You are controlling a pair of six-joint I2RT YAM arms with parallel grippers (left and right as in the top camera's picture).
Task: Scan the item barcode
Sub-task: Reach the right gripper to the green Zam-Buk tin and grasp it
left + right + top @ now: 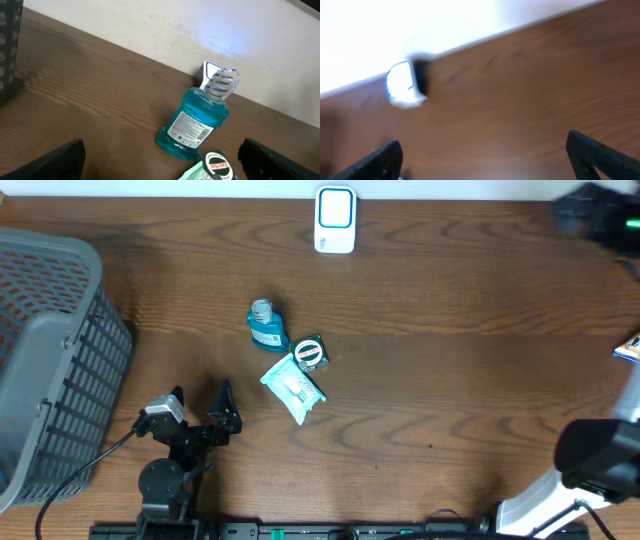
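Observation:
Three items lie together mid-table: a blue mouthwash bottle [266,326] [196,120] standing upright, a round black-and-green tin [311,353] [218,165], and a pale green wipes packet [294,387] [199,175]. The white barcode scanner [335,220] [207,73] [403,85] stands at the far edge. My left gripper [201,397] [162,150] is open just short of the items, nothing between its fingers. My right gripper [484,142] is open and empty over bare wood, the view blurred; its arm [598,460] sits at the near right.
A grey plastic basket [50,360] [9,45] fills the left side. A dark object [598,215] is at the far right corner, and a small item [628,348] pokes in at the right edge.

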